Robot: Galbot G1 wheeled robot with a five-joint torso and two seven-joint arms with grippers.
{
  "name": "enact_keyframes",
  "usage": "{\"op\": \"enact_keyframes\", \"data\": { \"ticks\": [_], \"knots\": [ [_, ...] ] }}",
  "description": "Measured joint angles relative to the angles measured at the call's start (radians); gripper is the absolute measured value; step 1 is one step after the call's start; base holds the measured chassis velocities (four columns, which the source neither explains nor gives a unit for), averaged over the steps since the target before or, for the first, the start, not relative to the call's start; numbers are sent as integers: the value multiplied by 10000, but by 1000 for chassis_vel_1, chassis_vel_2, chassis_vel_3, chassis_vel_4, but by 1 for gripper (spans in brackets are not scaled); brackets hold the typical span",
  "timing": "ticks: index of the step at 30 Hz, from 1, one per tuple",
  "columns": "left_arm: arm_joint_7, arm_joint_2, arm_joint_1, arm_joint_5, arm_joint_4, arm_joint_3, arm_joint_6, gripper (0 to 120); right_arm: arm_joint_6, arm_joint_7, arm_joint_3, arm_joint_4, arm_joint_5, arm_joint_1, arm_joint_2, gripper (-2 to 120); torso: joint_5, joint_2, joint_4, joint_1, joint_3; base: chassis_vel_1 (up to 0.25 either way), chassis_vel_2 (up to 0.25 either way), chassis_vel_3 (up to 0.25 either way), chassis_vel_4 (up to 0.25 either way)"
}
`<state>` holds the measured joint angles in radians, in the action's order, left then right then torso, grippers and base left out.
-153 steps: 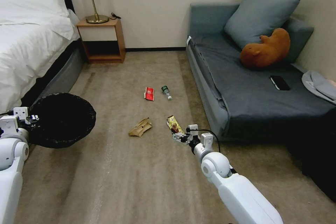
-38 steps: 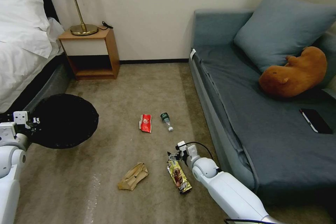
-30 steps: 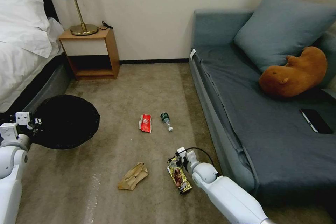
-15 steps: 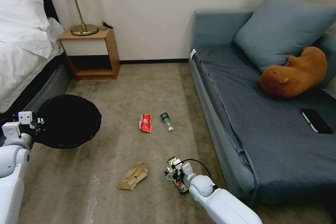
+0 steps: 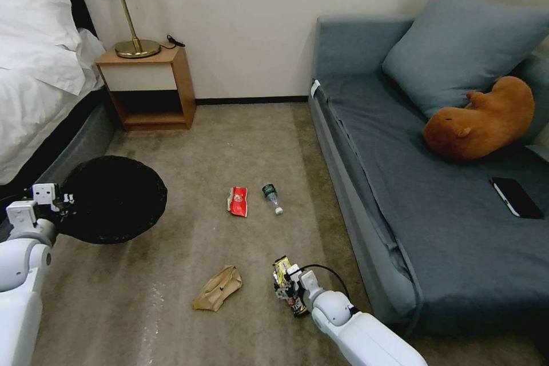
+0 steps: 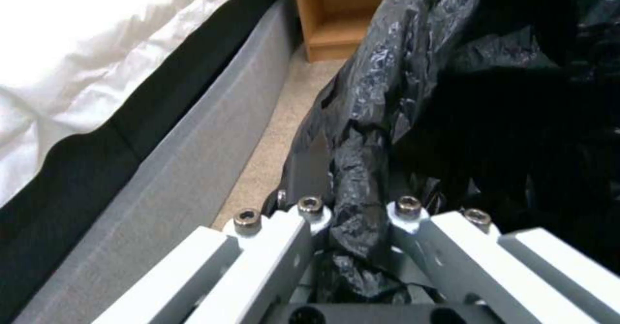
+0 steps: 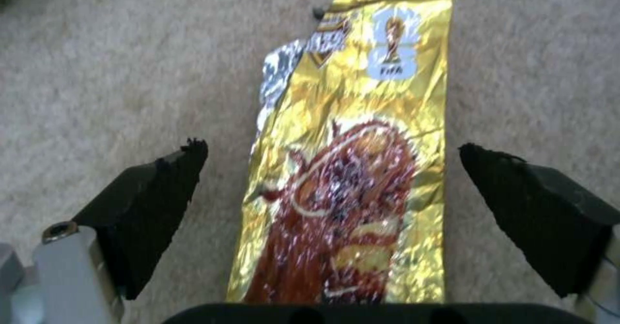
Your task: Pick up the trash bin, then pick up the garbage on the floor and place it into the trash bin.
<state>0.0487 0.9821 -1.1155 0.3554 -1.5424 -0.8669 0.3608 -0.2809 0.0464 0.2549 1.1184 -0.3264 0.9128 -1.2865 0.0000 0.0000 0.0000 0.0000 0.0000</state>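
Now: Bin Held at Left, Wrapper Straddled at Lower Centre

At the lower left of the head view, the left gripper (image 5: 57,201) pinches the rim of the small round trash bin lined with crinkled black plastic (image 5: 111,199), its jaws pressed onto the bag. Toward the lower centre, a crumpled brown paper bag (image 5: 217,287) lies on the beige carpet (image 5: 189,320). Mid-frame lie a red snack packet (image 5: 238,201) and, just beside it, a small clear bottle with a green label (image 5: 271,196). Right of the paper bag, the right gripper (image 5: 284,287) hangs low over the shiny yellow-brown snack wrapper (image 7: 355,178), jaws spread to either side of it.
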Motion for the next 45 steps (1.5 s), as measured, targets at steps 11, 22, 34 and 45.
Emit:
{"op": "enact_keyframes", "data": {
  "ticks": [11, 22, 34, 45],
  "knots": [
    [5, 30, 35, 23, 1, 18, -9, 4, 166, -43, -13, -255, 59, -12, -22, 100, 1, 0, 0, 0, 0, 0, 0, 0, 0],
    [9, 10, 30, 101, 7, 9, -24, 4, 330, -291, -63, -359, 174, 66, -49, 72, 0, 1, -1, 0, -1, 0, 0, 0, 0],
    [14, 26, 34, 202, 3, -35, -24, 4, 527, -523, -153, -348, 455, 277, -68, 28, 7, 2, 5, 0, 0, 0, 0, 0, 0],
    [22, 24, -36, 237, -63, -57, -27, 4, 547, -489, -314, -266, 429, 192, -48, 0, -5, 0, -6, 0, 1, 0, 0, 0, 0]
  ]
}}
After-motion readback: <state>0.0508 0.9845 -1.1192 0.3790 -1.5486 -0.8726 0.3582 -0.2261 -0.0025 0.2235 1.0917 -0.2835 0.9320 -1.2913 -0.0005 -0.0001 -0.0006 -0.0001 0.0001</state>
